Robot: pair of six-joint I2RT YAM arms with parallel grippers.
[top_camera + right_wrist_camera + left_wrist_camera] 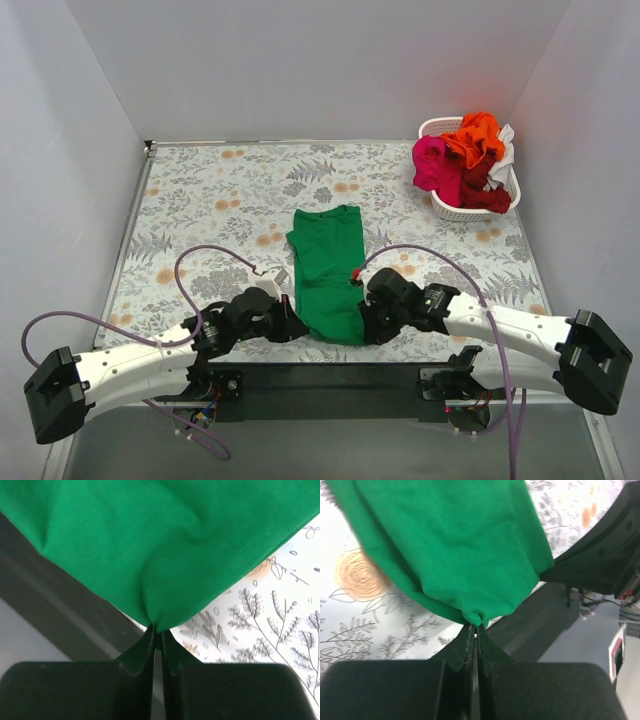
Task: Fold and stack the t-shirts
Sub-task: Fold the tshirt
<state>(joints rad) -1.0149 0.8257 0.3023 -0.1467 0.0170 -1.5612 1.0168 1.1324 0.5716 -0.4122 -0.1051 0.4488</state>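
Green t-shirt (328, 270): is being supported by the worktop (220, 190), close to the middle of its near edge, lying as a narrow strip.
Long axis: is being laid from near to far, with one short edge at the near end.
Left end effector (474, 628): is being held closed on the near left corner, a small pucker of cloth being pinched between the jaws.
Right end effector (156, 629): is being held closed on the near right corner in the same way.
Key relation: the whole shirt is being stretched out to the far side of both end effectors; neither arm is nearer, each being placed at its own corner.
Next move, as judged: the near edge is probably being readied for lifting and carrying far-wards over the strip.
Other t-shirts (465, 165): are being held heaped in the white basket (445, 210), far right, well apart.
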